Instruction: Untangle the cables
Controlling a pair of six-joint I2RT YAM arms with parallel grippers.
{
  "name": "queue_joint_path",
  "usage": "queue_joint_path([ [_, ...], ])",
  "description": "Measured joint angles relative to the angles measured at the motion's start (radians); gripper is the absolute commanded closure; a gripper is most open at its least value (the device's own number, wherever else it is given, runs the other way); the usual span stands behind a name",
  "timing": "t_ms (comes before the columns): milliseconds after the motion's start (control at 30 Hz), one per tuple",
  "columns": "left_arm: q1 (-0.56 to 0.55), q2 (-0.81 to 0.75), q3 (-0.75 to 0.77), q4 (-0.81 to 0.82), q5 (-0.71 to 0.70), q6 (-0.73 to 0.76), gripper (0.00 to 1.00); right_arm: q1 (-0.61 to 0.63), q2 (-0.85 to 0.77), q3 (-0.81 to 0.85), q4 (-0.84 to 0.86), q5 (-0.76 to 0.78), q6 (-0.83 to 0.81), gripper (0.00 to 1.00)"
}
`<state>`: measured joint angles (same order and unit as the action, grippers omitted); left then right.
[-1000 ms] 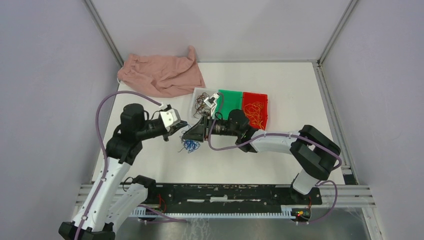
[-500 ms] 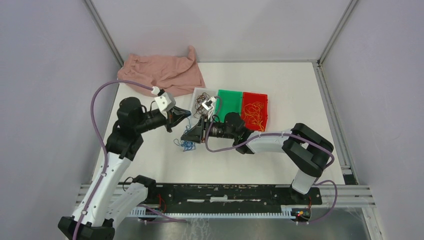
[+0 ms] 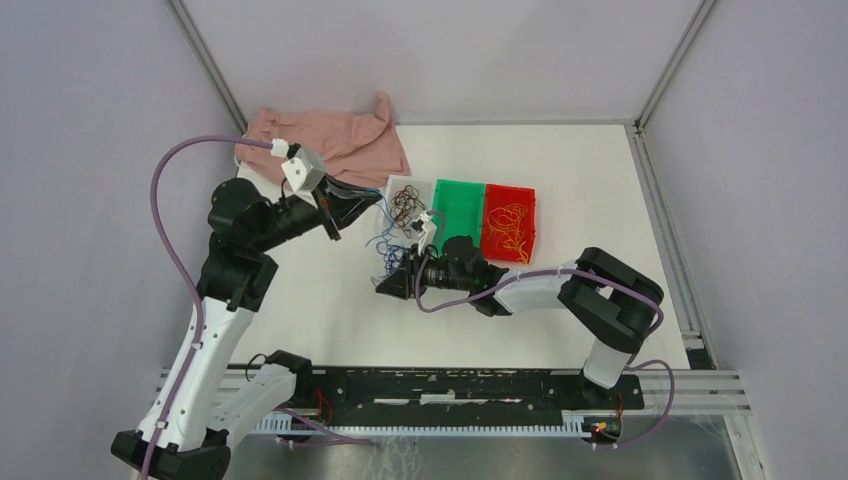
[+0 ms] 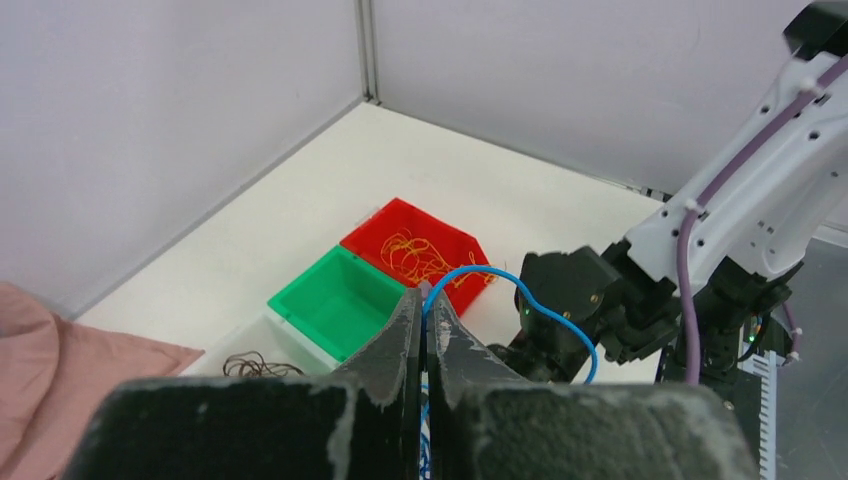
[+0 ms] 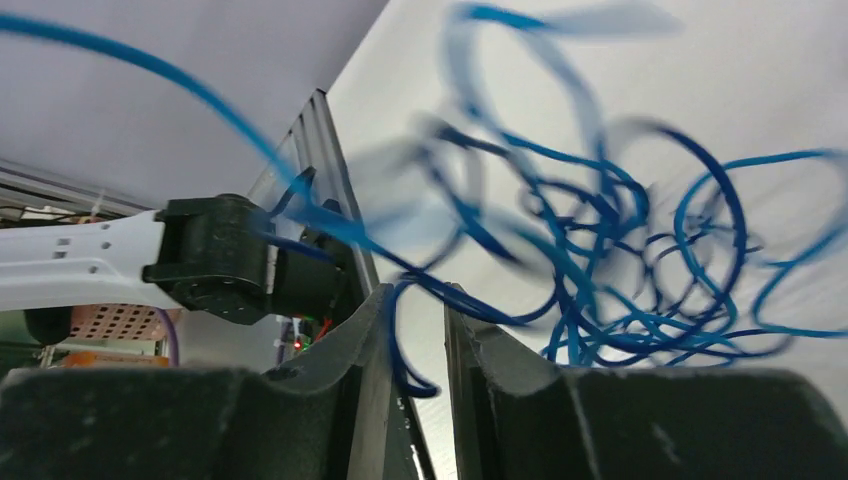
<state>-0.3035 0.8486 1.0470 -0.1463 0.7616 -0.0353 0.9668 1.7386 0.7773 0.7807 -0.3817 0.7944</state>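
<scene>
The blue cables point(image 3: 384, 256) hang in a loose tangle between my two grippers, just left of the bins. My left gripper point(image 3: 374, 198) is raised and shut on one blue strand point(image 4: 545, 305), which arcs over toward the right arm. My right gripper point(image 3: 384, 287) sits low beneath the tangle. In the right wrist view the blue cables point(image 5: 620, 260) fill the picture. One loop drops between the right gripper's point(image 5: 415, 292) jaws, which stand slightly apart, and nothing is pinched. Brown cables point(image 3: 405, 201) lie in the white bin and yellow-orange cables point(image 3: 511, 224) in the red bin.
A white bin point(image 3: 394, 185), a green bin point(image 3: 459, 206) and a red bin point(image 3: 521, 192) stand in a row at mid-table. A pink cloth point(image 3: 322, 150) lies at the back left. Metal frame posts edge the table.
My left gripper has risen, pulling a blue strand up out of the tangle. My right gripper moved lower and narrowed its jaws.
</scene>
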Motion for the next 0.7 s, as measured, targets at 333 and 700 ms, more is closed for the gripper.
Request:
queue_joint_path([
  [333, 0.0, 0.014, 0.169, 0.007, 0.01, -0.028, 0.97, 0.0, 0.011, -0.058, -0.012, 0.054, -0.027, 0.66],
  [700, 0.0, -0.026, 0.182, -0.061, 0.036, 0.022, 0.97, 0.0, -0.28, -0.119, -0.209, 0.069, -0.097, 0.42],
])
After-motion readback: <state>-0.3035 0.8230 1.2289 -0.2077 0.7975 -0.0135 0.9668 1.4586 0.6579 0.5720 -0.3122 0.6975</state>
